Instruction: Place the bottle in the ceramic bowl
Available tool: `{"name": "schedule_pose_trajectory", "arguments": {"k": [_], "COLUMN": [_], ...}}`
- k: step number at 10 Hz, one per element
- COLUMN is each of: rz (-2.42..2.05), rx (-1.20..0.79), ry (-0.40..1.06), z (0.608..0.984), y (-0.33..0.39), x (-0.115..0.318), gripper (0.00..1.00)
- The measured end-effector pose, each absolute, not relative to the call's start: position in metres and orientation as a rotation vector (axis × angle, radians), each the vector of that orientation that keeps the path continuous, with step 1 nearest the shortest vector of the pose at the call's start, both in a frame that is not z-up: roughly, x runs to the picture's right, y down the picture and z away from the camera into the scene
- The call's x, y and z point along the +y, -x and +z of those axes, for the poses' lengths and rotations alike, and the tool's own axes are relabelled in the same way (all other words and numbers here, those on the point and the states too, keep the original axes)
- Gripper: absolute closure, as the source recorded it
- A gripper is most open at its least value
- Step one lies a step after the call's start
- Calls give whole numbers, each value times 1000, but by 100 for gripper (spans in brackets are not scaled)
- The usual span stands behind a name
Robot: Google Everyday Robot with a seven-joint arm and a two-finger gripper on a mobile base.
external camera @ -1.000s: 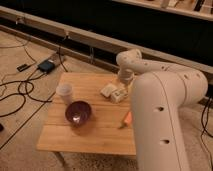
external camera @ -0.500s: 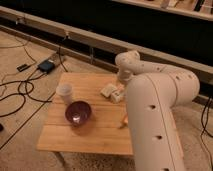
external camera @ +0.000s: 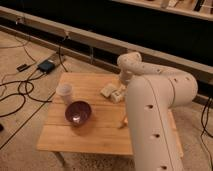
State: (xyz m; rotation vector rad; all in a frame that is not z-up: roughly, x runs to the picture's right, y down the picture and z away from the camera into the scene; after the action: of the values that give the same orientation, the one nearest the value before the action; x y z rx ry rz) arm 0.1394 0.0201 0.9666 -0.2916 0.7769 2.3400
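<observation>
The two-finger gripper (external camera: 121, 84) hangs at the end of the bulky white arm (external camera: 150, 105), low over the far right part of the square light wooden table (external camera: 95, 135). It is part open but mostly masked by the arm, so I cannot tell whether it has hold of anything. Just under it, at 6 o'clock, the small elongated white plastic bottle with a darker label (external camera: 118, 95) lies on the tabletop. A shorter squarish pale block (external camera: 107, 91) lies right beside the bottle at its 9 o'clock. The round glossy maroon-purple ceramic bowl (external camera: 78, 112) stands well apart from the bottle at 8 o'clock. The white cup (external camera: 64, 92) stands at the bowl's 11 o'clock. An orange carrot tip (external camera: 122, 123) peeks from behind the arm at the bottle's 6 o'clock
</observation>
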Motion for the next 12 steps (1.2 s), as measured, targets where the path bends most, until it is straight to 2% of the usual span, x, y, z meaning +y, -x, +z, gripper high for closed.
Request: {"name": "schedule_pose_trajectory", "arguments": {"k": [2, 3, 4, 8, 9, 12], "rz": [2339, 2338, 2333, 2245, 2200, 2053], "rx": [780, 774, 760, 656, 624, 516], "ry": [302, 303, 305, 314, 307, 261], "z": [973, 976, 978, 963, 956, 930], "y": [-142, -143, -144, -138, -133, -114], "x": [25, 26, 27, 13, 9, -2], "gripper": [36, 42, 56, 95, 100, 100]}}
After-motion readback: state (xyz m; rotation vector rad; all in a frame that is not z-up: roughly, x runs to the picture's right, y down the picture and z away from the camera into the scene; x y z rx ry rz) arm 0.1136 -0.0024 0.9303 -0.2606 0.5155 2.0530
